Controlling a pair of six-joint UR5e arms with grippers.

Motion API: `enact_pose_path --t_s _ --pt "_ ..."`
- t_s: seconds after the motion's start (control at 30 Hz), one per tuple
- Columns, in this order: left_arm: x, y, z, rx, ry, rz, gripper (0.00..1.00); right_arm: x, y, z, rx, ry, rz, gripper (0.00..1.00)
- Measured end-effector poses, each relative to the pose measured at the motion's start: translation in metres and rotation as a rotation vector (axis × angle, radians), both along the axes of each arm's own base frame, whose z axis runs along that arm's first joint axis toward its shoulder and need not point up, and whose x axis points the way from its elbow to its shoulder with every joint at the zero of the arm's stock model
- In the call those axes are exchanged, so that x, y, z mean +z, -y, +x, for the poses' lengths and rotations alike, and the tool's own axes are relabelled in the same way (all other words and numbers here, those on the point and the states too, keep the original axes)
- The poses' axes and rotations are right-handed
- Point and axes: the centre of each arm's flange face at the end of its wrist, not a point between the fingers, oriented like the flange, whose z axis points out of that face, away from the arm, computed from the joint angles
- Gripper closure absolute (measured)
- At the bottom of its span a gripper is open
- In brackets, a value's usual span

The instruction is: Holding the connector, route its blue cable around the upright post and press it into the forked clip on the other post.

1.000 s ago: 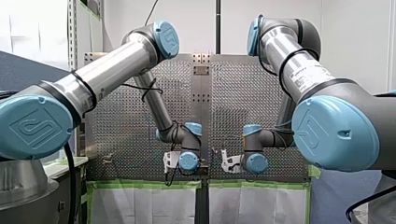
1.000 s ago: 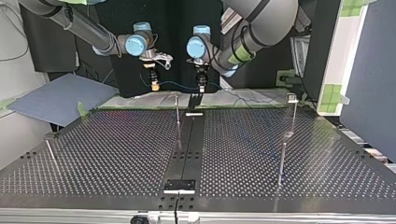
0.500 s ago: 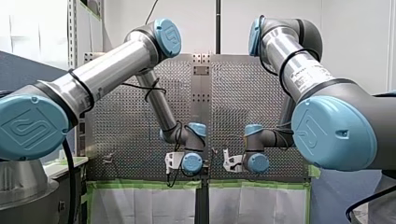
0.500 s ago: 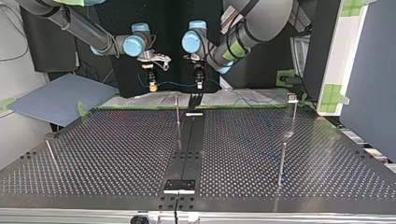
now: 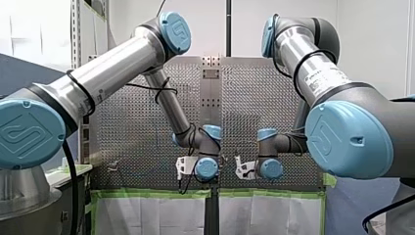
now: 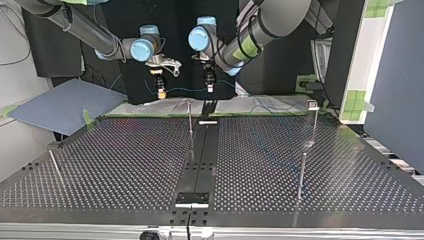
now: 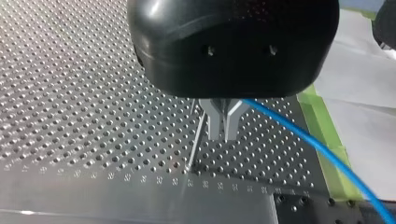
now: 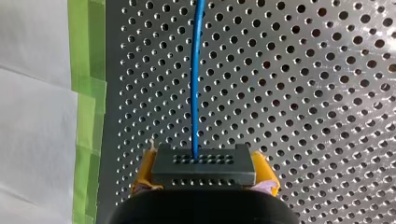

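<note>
At the perforated metal table's (image 6: 125,165) edge, my right gripper (image 8: 204,173) clamps the dark grey connector (image 8: 203,163), my left gripper (image 7: 223,135) pinches its thin blue cable (image 8: 195,84) — routing seems unstarted — next, round the slim metal post (image 6: 190,120).

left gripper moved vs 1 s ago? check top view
Yes. In the top view, my left gripper has risen and shifted toward the view's left, so it now sits closer to the line of the thin central post.
</note>
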Motion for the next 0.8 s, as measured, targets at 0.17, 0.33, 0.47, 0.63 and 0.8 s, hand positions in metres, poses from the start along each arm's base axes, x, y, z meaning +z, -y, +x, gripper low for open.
enact_pose_path --t_s 0.17,0.33,0.47,0.63,0.8 --pt "0.001 0.005 -0.006 -0.007 0.001 0.001 0.96 0.003 0.000 -0.001 -0.001 -0.015 -0.001 1.00" --pt "0.002 0.007 -0.009 -0.005 0.004 0.000 0.96 0.011 0.002 -0.002 -0.010 -0.014 -0.013 1.00" --pt "0.002 0.008 -0.008 -0.007 0.009 -0.006 0.96 0.015 0.007 -0.006 -0.020 0.002 -0.023 1.00" --pt "0.005 0.013 -0.004 -0.021 0.022 -0.022 0.96 0.016 0.013 -0.010 -0.027 0.029 -0.035 1.00" --pt "0.008 0.018 0.003 -0.048 0.024 -0.035 0.96 0.016 0.022 -0.015 -0.028 0.057 -0.055 1.00"
